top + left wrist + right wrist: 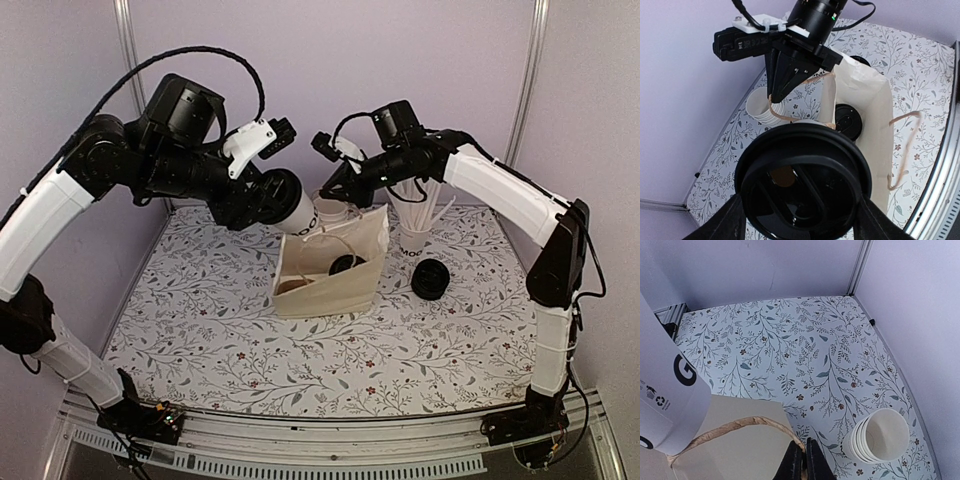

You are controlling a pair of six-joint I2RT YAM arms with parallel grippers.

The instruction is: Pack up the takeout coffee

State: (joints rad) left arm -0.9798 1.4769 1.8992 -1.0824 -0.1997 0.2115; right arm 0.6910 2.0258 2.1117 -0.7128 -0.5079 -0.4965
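Observation:
A takeout coffee cup [299,212], white with a black lid [802,185], hangs tilted over the mouth of the cream paper bag [335,270]. My left gripper [272,193] is shut on it, one finger on each side of the lid [724,224]. A second lidded cup [847,120] stands inside the bag. My right gripper [804,462] is shut on one loop handle [735,427] of the bag and holds it up. The held cup's white side [665,390] shows at the left of the right wrist view.
A stack of empty white cups [335,209] stands just behind the bag. A cup of white straws [414,236] and a stack of black lids [432,280] sit to the bag's right. The bag's other handle [905,150] hangs loose. Purple walls enclose the floral table [200,340].

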